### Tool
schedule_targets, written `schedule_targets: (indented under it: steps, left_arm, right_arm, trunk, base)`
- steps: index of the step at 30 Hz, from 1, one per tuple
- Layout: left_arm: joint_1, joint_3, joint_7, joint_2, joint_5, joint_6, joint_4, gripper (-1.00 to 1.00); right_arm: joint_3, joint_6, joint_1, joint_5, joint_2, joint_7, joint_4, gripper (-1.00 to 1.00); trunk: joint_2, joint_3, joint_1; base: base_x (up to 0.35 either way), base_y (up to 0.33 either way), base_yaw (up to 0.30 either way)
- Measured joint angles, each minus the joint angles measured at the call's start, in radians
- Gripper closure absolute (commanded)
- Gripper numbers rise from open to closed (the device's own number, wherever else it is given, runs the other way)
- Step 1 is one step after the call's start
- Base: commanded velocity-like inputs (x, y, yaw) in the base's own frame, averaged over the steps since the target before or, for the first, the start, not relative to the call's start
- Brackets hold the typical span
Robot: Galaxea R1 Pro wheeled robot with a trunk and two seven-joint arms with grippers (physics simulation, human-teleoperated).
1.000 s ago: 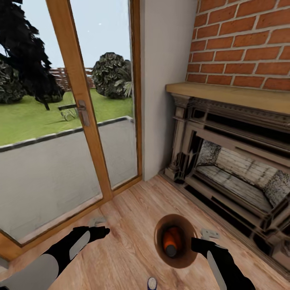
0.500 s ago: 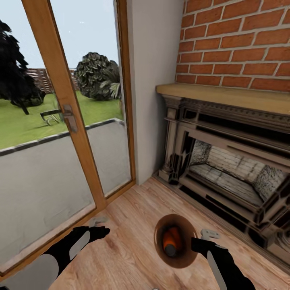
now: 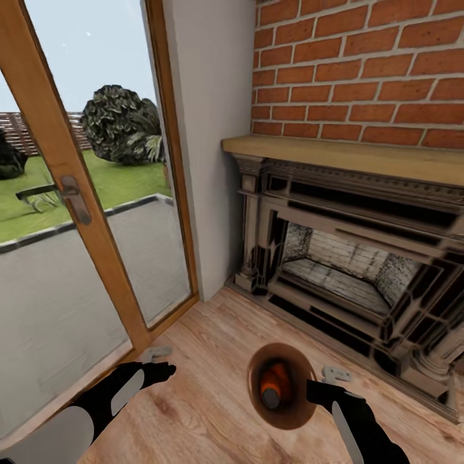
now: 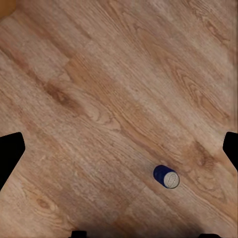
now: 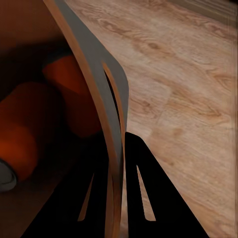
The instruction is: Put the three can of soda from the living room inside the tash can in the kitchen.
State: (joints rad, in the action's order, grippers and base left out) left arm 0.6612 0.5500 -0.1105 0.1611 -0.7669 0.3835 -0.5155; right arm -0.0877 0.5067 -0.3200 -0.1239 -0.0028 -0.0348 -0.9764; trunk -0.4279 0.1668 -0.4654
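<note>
Overhead, right gripper clamped on trash can rim, orange cans inside; left gripper spread, empty

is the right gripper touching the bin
Touching: the right wrist view shows the right gripper with one finger on each side of the bin wall, clamped on the rim.

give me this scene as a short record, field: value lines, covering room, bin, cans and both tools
room: living room, brick chimney over fireplace, glass door, wood floor
bin: copper-brown bin, held off the floor by its rim
orange cans: two inside the bin
blue can: standing on the floor, under the left arm
left tool: open, empty
right tool: shut on the bin wall, one finger inside, one outside
</note>
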Motion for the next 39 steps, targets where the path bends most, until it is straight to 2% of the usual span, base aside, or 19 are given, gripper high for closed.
schedule_targets:
  steps: [6, 13, 39]
  left_arm:
    - [0.0, -0.001, 0.0, 0.0, 0.0, 0.0, 0.0, -1.0]
    - [0.0, -0.001, 0.0, 0.001, 0.0, 0.0, 0.0, -1.0]
    - [0.0, 0.001, 0.0, -0.001, 0.0, 0.0, 0.0, -1.0]
  right_arm:
    - [0.001, 0.0, 0.001, -0.001, -0.011, 0.039, 0.0, 1.0]
    - [0.0, 0.0, 0.0, 0.001, -0.019, 0.049, 0.0, 1.0]
    - [0.0, 0.0, 0.0, 0.002, -0.02, 0.072, 0.0, 1.0]
  trunk:
    - [0.0, -0.003, 0.0]
    - [0.0, -0.006, 0.0]
    - [0.0, -0.024, 0.0]
  base:
    - [0.004, 0.005, -0.296]
    - [0.0, 0.001, -0.3]
    - [0.0, 0.05, -0.3]
